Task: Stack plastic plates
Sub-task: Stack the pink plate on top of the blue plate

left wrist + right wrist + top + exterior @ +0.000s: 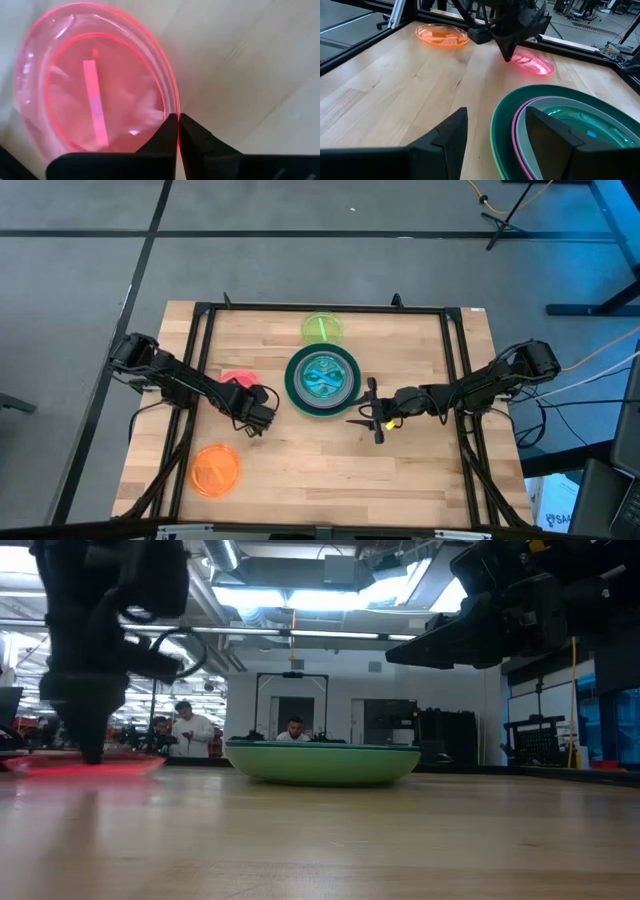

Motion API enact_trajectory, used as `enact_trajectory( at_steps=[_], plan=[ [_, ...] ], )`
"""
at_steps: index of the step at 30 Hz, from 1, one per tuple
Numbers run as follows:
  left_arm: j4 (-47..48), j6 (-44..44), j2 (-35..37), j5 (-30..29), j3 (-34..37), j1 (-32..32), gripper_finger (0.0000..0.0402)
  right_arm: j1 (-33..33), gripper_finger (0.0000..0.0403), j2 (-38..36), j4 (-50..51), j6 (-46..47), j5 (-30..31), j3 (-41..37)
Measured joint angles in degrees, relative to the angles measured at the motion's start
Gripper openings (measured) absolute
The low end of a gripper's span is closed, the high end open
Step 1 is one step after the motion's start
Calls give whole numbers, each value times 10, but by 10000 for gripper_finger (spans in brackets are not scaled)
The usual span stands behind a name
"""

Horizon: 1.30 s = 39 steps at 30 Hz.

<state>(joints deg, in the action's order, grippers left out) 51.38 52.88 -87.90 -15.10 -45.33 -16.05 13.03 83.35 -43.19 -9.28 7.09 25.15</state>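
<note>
A stack of plates (322, 380) sits mid-table: a dark green one outermost, with a magenta rim, a grey-teal plate and a blue one (590, 134) inside it. A lime plate (322, 328) lies near the far edge and an orange plate (215, 470) near the left corner. The red plate (238, 376) lies left of the stack. My left gripper (252, 402) stands over the red plate's near-right rim, shut on it. My right gripper (375, 412) is open beside the stack's right side and touches nothing. My left gripper pinches the red plate's rim (175, 107) between its two fingers (167, 132), on the side toward the stack and the near edge. The fingers come from above, pointing down (507, 52). The plate (85, 765) lies low and flat at the table top; I cannot tell whether it is lifted.
Black frame rails (200, 380) run along the table's left, right and far sides. Bare wood (320, 480) lies between the stack and the near edge. People (190, 728) stand in the room beyond the table.
</note>
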Motion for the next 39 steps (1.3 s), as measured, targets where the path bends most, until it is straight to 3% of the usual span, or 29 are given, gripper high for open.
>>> enact_trajectory(
  at_steps=[7, 13, 16, 27, 33, 39],
  plan=[
    [5, -85, 0, -65, -67, -3, 4, 0, 193, 0, 0, 0, 0, 0],
    [3, -120, 0, -159, -120, -3, 4, 0, 193, 0, 0, 0, 0, 0],
    [-35, -169, 1, -188, -132, -3, 4, 0, 193, 0, 0, 0, 0, 0],
    [-337, -407, 1, -198, -108, 14, 4, 0, 193, 1, 1, 0, 0, 0],
    [-437, -441, -20, -169, -95, 37, 4, 0, 193, 1, 2, 0, 0, 0],
    [-458, -451, -50, -168, -95, 52, 4, 0, 193, 2, 9, -1, 0, 0]
  ],
)
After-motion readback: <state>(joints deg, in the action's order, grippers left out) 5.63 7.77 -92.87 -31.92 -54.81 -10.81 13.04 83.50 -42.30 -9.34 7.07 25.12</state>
